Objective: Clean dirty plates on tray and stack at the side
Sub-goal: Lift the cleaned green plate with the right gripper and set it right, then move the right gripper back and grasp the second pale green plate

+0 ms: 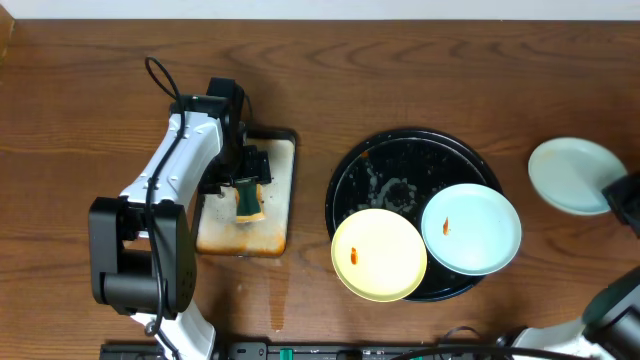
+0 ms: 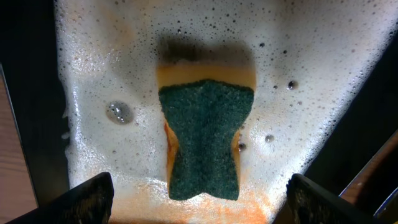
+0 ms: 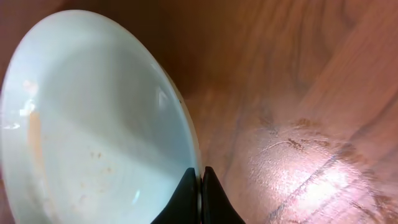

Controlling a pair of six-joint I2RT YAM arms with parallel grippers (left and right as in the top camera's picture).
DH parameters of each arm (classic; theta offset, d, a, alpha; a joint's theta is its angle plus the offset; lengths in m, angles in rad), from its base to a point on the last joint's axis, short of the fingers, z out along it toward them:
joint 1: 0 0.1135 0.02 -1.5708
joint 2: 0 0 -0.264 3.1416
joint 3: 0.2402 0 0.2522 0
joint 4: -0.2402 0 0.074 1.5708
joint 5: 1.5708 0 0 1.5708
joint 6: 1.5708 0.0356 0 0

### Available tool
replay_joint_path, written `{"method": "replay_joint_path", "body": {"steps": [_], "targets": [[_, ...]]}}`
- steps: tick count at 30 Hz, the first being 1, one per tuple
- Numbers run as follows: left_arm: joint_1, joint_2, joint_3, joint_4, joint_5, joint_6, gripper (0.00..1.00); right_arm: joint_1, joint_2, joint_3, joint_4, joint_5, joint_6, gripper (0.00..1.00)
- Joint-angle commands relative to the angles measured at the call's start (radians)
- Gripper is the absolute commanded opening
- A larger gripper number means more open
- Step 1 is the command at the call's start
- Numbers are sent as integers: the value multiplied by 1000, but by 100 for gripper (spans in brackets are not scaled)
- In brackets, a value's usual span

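The black tray (image 1: 400, 165) holds a pale yellow plate (image 1: 378, 254) at its front left and a mint-blue plate (image 1: 471, 228) at its front right, each with a small orange smear. A second mint-blue plate (image 1: 575, 175) is over the bare wood at the far right. My right gripper (image 3: 200, 190) is shut on that plate's rim (image 3: 93, 124); it shows faint orange marks. My left gripper (image 2: 199, 199) is open above a green and yellow sponge (image 2: 205, 137) that lies in a sudsy pan (image 1: 280, 190).
The rust-stained pan (image 2: 112, 74) is full of white foam with orange staining near the sponge. Bare brown tabletop (image 1: 450, 70) runs behind and to the right of the tray (image 3: 292, 93). A cable (image 1: 160, 75) loops off the left arm.
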Motion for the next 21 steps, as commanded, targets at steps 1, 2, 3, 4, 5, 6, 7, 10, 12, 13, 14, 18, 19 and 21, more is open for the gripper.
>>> {"method": "replay_joint_path", "body": {"steps": [1, 2, 3, 4, 5, 6, 7, 10, 12, 13, 14, 18, 19, 21], "targets": [[0, -24, 0, -5, -2, 6, 89, -11, 88, 0, 18, -37, 30, 1], [0, -24, 0, -5, -2, 6, 90, -11, 103, 0, 27, -37, 29, 2], [0, -24, 0, -5, -2, 6, 90, -11, 113, 0, 36, -53, 16, 7], [0, -24, 0, -5, -2, 6, 90, -11, 114, 0, 44, -76, -10, 21], [0, -24, 0, -5, -2, 6, 90, -10, 112, 0, 48, -109, -32, 33], [0, -24, 0, -5, -2, 6, 90, -10, 103, 0, 48, -141, -35, 40], [0, -24, 0, -5, -2, 6, 90, -10, 93, 0, 49, -176, -37, 42], [0, -24, 0, -5, -2, 6, 90, -5, 37, 0, 55, -301, -55, 45], [0, -24, 0, -5, -2, 6, 90, 3, -16, 0, 51, -401, -87, 46], [0, -24, 0, -5, -2, 6, 90, 11, -51, 0, 44, -458, -101, 47], [0, -24, 0, -5, -2, 6, 90, 21, -81, 0, 36, -497, -110, 47], [0, -24, 0, -5, -2, 6, 90, 119, -235, 0, -23, -566, -170, 46], [0, -24, 0, -5, -2, 6, 90, 151, -266, 0, -39, -563, -189, 46], [0, -24, 0, -5, -2, 6, 90, 231, -326, 0, -77, -528, -225, 46]]}}
